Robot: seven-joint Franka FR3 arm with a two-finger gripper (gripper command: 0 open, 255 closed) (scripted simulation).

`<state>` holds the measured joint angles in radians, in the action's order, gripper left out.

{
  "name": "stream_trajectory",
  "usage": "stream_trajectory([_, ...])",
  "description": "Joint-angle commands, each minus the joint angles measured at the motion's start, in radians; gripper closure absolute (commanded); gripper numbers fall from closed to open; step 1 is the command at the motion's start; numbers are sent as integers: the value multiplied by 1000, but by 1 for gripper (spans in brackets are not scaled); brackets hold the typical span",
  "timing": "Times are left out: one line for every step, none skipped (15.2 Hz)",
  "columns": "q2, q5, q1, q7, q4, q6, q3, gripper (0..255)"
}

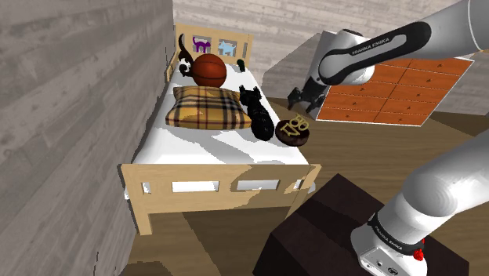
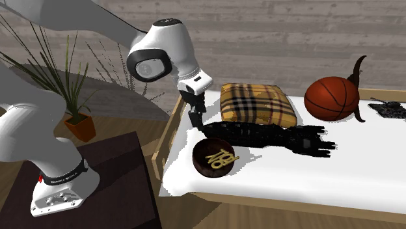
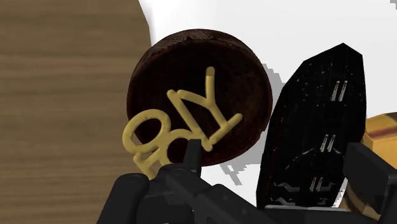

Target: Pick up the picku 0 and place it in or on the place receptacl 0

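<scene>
Shoulder view: jaws hang over the bed (image 1: 223,150) at the side nearest the stand (image 1: 337,227), just above the dark brown bowl (image 1: 288,137). The gold letter ornament (image 1: 300,124) lies on top of the bowl. Further up the mattress are a long black object (image 1: 257,114), a plaid pillow (image 1: 208,107) and a basketball (image 1: 210,70) by the headboard. An orange drawer front (image 1: 392,90) sits tilted behind the arm. Second exterior view: jaws point down, near the bowl toward this view's upper left and clear of it. The ornament rests across the bowl's top, and the black object sits just behind the bowl in front of the pillow. A potted plant (image 2: 79,125) stands on the floor at this view's left. Wrist view: jaws released, standing apart, clasping nothing. The ornament overhangs the bowl's rim right by one jaw tip; can't tell if they touch. The black object lies beside the bowl.
</scene>
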<state>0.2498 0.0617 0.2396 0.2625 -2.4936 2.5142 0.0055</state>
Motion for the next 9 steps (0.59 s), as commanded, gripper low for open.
stream_trajectory([-25, 5, -1, -3, -5, 32, -2, 0])
stream_trajectory([-38, 6, -1, -4, -7, 46, -2, 0])
stream_trajectory([-50, 7, -2, -5, -9, 61, -2, 0])
stream_trajectory([-58, 8, -2, -5, -9, 69, -1, 0])
stream_trajectory([-58, 8, -2, -5, -9, 69, -1, 0])
stream_trajectory([-58, 8, -2, -5, -9, 69, -1, 0])
stream_trajectory([-58, 8, -2, -5, -9, 69, -1, 0])
stream_trajectory([-58, 8, -2, -5, -9, 69, -1, 0])
stream_trajectory([-58, 8, -2, -5, -9, 69, -1, 0])
